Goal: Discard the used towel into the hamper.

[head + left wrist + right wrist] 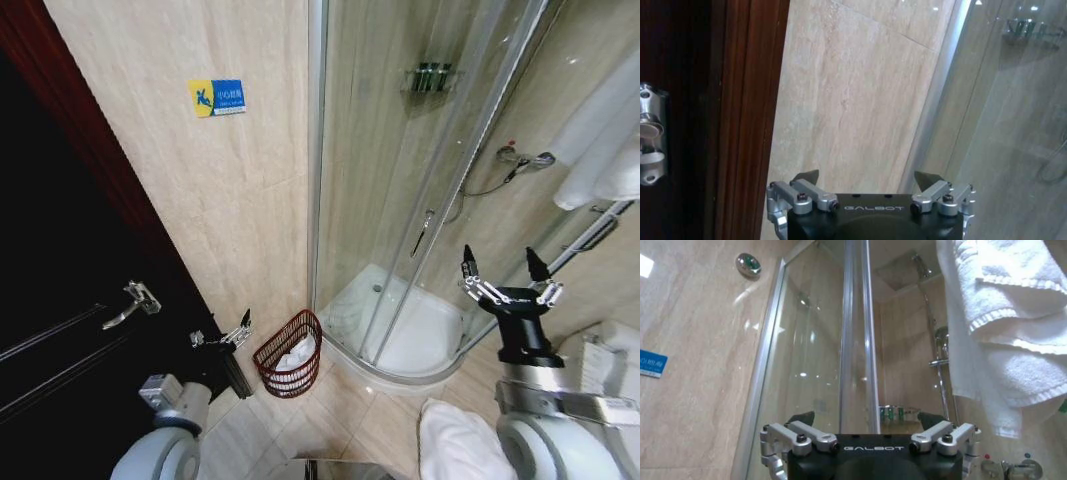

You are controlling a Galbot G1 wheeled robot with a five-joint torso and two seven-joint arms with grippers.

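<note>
The hamper stands on the floor against the shower enclosure — white cloth already inside. Left gripper, released and empty, hovers just beside its rim — the nearer arm. Right gripper, spread and empty, is well apart.

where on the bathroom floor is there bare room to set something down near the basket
Bare tile lies between the hamper and the shower tray, running toward the white towel. It is crowded left of the hamper, where the left gripper hangs by the dark door. The hamper already holds white cloth.
</note>
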